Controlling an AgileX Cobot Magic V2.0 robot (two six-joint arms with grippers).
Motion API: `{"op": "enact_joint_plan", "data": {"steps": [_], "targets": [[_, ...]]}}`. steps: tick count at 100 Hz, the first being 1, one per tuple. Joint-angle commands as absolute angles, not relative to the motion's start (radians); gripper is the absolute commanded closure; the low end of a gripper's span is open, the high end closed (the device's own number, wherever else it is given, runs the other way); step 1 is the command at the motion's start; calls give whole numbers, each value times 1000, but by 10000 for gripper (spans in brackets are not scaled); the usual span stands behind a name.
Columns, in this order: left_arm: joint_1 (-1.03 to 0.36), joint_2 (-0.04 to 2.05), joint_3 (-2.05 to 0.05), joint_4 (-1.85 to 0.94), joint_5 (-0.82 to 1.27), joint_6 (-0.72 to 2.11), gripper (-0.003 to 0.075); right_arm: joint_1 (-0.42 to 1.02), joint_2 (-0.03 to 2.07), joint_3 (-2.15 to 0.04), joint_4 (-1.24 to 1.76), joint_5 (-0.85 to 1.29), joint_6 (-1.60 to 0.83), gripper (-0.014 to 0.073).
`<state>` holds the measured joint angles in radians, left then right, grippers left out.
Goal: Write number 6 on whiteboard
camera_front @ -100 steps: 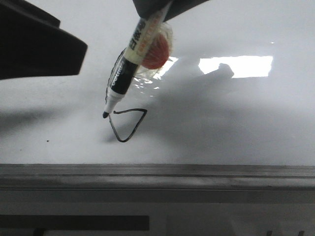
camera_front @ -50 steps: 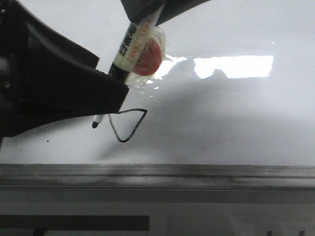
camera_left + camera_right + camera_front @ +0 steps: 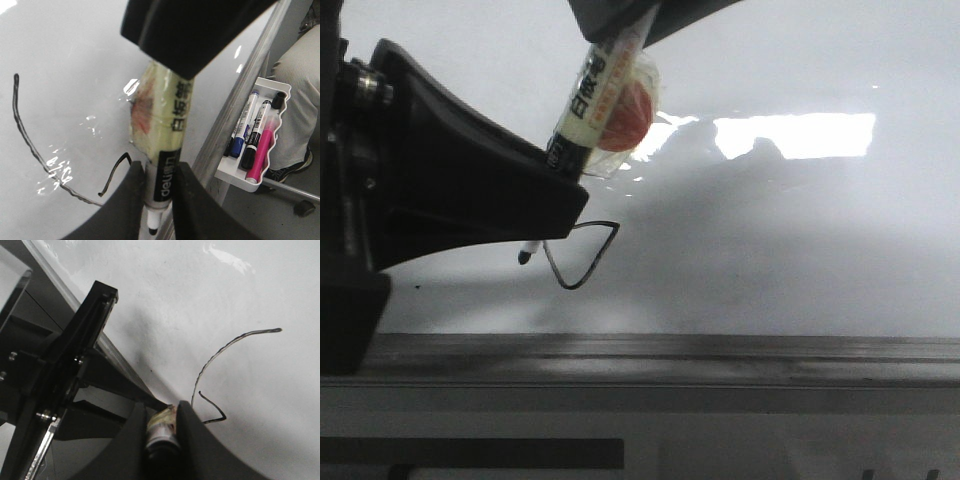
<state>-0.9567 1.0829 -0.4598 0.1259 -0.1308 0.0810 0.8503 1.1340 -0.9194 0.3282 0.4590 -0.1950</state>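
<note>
The whiteboard (image 3: 770, 250) fills the front view above its grey edge rail (image 3: 720, 350). The number 6 shows there as a thin black angular loop (image 3: 601, 256); its long curved stroke shows in the left wrist view (image 3: 31, 147) and the right wrist view (image 3: 220, 351). A marker (image 3: 592, 95) with a taped-on red and clear wad slants down, its tip (image 3: 524, 257) left of the loop. My right gripper (image 3: 630, 15) (image 3: 162, 415) is shut on its upper end. My left gripper (image 3: 560, 195) (image 3: 161, 172) is closed round its lower barrel (image 3: 162, 175).
A white tray (image 3: 227, 177) with several markers hangs beyond the board's metal edge. A seated person's leg (image 3: 300, 90) is beside it. A bright light reflection (image 3: 800, 135) and a tiny black dot (image 3: 417, 287) are on the board.
My left gripper has come in from the left and now covers the marker's lower barrel. The marker tip has shifted a little left and lower, away from the loop's open end.
</note>
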Motion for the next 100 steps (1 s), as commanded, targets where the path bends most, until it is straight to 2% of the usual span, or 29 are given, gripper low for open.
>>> {"op": "enact_joint_plan", "data": {"steps": [1, 33, 38, 45, 50, 57, 62, 82, 100], "targets": [[-962, 1072, -493, 113, -210, 72, 739, 851, 1107, -951, 342, 408, -199, 647], [-962, 1072, -493, 113, -210, 72, 739, 851, 1107, -951, 345, 404, -199, 644], [-962, 1072, -493, 108, -210, 71, 739, 851, 1107, -951, 345, 404, -199, 606], [-962, 1072, -493, 93, -210, 71, 739, 851, 1107, -951, 345, 400, -202, 469], [-962, 1072, -493, 73, -210, 71, 739, 851, 1107, -951, 345, 388, -202, 308], [-962, 1072, -493, 44, -204, 71, 739, 851, 1107, -951, 345, 353, -202, 127], [-962, 1069, -493, 18, -199, 71, 739, 851, 1107, -951, 345, 322, -202, 69], [-954, 1010, -493, -89, -117, 71, 739, 827, 1100, -951, 345, 249, -202, 116], [-855, 959, -493, -279, -38, 71, 739, 809, 1075, -951, 345, 237, -202, 116]]}}
